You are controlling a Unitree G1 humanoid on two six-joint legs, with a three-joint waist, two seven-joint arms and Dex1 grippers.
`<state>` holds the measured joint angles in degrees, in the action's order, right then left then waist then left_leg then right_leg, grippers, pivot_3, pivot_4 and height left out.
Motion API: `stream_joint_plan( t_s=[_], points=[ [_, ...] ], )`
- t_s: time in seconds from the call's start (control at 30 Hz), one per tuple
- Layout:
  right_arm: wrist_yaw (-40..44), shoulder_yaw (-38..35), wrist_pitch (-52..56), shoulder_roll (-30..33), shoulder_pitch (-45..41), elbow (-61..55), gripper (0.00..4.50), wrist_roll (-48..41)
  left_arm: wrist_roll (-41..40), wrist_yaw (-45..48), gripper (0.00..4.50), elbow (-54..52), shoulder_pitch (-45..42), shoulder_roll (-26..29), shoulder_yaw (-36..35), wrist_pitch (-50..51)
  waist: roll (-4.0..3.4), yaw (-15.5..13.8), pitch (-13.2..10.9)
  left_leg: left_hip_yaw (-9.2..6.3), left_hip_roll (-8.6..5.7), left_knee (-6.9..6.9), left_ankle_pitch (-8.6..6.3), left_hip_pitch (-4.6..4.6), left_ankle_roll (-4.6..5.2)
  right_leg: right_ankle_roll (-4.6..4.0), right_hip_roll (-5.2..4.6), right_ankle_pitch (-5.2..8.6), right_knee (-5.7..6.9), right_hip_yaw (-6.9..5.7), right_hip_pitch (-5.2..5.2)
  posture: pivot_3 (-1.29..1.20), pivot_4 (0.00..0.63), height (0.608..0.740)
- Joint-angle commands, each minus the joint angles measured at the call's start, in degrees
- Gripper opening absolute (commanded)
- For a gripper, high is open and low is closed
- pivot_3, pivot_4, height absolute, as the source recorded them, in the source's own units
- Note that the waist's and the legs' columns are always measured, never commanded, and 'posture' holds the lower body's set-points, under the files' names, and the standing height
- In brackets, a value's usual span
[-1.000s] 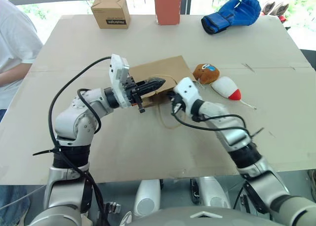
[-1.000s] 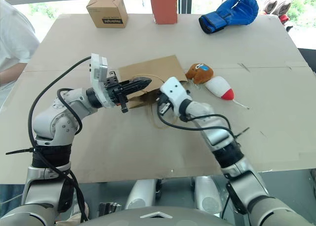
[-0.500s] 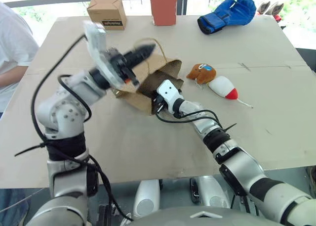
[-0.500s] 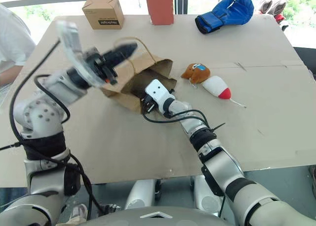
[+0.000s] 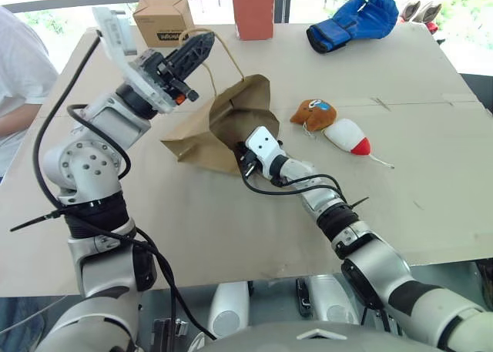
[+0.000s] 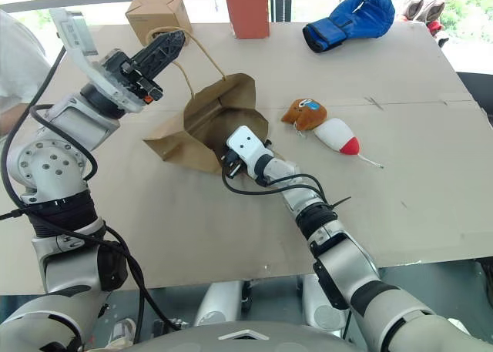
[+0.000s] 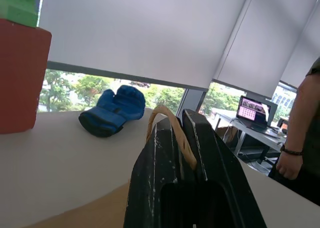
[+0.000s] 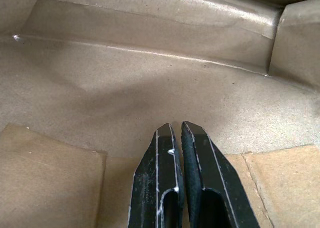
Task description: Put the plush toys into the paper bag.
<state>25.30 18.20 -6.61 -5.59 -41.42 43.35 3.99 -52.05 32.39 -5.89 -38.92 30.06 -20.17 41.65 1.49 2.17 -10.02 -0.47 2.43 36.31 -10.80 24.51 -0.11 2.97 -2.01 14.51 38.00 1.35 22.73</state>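
Right hand (image 8: 175, 130) tips inside paper bag (image 5: 231, 113)

A tan table (image 5: 231, 236) stands before bright windows (image 7: 100, 91) with green trees outside. White blinds (image 7: 150, 33) hang above the windows. Beyond the table, a desk (image 7: 260, 133) carries an open laptop (image 7: 252, 111), lit by daylight.

Silver-grey jointed arms are showing white wrist housings, black jaws and looping black cables; orange marks are dotting the left wrist
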Motion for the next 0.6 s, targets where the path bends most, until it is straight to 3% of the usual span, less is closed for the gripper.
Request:
stream_joint_plan(
  t_s=[0.03, 0.17, 0.3, 0.4, 0.6],
  points=[
    [2.27, 1.21, 3.52, 1.03, 3.70, 0.85, 0.02, 1.24, 0.16, 1.37, 0.00, 0.44, -2.55, 1.64, -2.13, -2.87, 0.00, 0.00, 0.00, 0.00, 0.00, 0.00, 0.00, 0.00, 0.00, 0.00, 0.00, 0.00, 0.00, 0.00, 0.00, 0.00, 0.150, 0.740],
    [1.72, 0.53, 3.81, 1.17, 3.90, -2.08, 0.02, 1.33, 1.46, 4.66, 0.00, -0.97, -0.08, 3.02, 0.51, -3.19, 0.00, -0.04, 0.00, 0.01, -0.01, 0.00, 0.00, 0.00, 0.00, 0.00, 0.00, 0.00, -0.01, 0.01, 0.00, 0.00, 0.150, 0.740],
    [3.78, -3.44, 8.14, 1.66, 3.72, -12.08, 0.02, -3.84, 5.69, 9.02, 0.00, -5.48, 6.75, 4.57, 5.42, -5.37, -0.03, -0.08, -0.02, 0.05, -0.02, -0.05, -0.01, 0.02, -0.01, 0.00, -0.03, 0.00, -0.04, 0.04, 0.02, 0.00, 0.150, 0.740],
    [5.77, -4.52, 12.50, 3.57, 5.05, -21.20, 0.85, -5.94, 6.79, 10.01, 0.00, -7.06, 9.58, 4.56, 6.61, -6.34, -0.04, -0.41, -0.04, -0.01, -0.02, -0.04, 0.00, 0.13, -0.02, -0.01, -0.05, 0.00, -0.03, -0.02, 0.07, 0.00, 0.150, 0.740],
    [7.61, -6.86, 26.62, 9.18, 8.25, -44.15, 3.71, -10.73, 8.16, 9.85, 0.00, -5.96, 10.43, 3.80, 6.24, -8.18, -0.05, -0.27, -0.05, 0.00, -0.02, -0.03, 0.02, 0.16, -0.04, -0.01, -0.05, 0.01, -0.01, 0.00, 0.16, 0.00, 0.150, 0.740]
  ],
)
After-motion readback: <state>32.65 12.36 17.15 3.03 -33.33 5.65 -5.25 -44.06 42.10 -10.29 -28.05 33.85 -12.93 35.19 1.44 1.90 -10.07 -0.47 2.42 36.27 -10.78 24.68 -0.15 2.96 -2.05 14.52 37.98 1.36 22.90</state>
